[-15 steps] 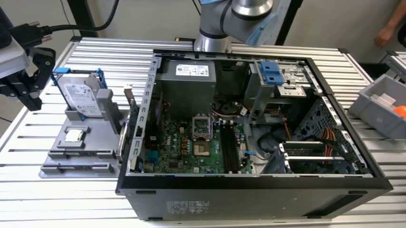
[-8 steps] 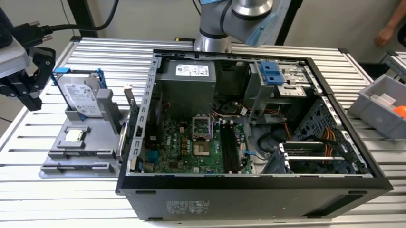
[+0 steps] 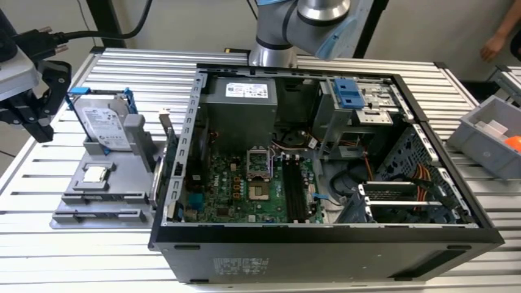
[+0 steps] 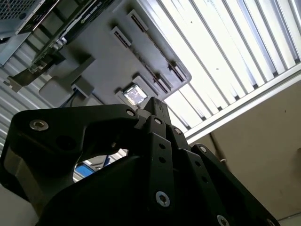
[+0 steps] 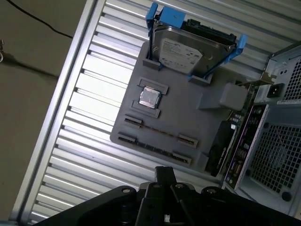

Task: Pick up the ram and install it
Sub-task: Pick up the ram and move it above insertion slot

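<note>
one grey tray [image 5: 188, 117] holds a hard drive [image 5: 181, 49], a chip [image 5: 149, 97] and, it seems, the thin ram [image 5: 160, 131] on edge between clips. the gripper [image 5: 164, 175] hangs near, apart from the ram; it is clenched. the exterior view adds the motherboard [image 3: 244, 183] inside the open computer case [image 3: 326, 235].

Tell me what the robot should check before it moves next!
1. Computer case open: ok.
2. Long black motherboard slots look empty: ok.
3. Ram, seen edge-on, uncovered on the gray tray: ok.
4. Hard drive stands apart from the ram: ok.
5. Gripper above the ram: not ok, it hangs beside the tray.
</note>
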{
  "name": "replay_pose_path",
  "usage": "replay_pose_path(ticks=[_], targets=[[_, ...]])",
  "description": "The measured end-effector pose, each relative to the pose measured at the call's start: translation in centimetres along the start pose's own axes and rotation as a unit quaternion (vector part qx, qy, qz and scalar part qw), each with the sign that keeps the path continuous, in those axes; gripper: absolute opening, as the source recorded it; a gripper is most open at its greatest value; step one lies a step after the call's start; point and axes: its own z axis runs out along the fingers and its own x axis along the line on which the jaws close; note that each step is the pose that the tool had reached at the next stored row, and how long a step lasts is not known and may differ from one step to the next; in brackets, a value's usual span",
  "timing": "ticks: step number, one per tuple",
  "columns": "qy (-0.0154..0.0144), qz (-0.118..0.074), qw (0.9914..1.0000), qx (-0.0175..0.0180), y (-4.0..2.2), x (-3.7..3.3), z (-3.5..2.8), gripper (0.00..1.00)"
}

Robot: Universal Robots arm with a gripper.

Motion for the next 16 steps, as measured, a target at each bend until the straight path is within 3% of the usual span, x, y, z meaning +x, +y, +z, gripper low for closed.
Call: replay_pose_path(ticks=[16], targets=[[0.0005, -0.01, 0.99995, -0.0001, 0.0, 0.0, -0.01, 0.0]])
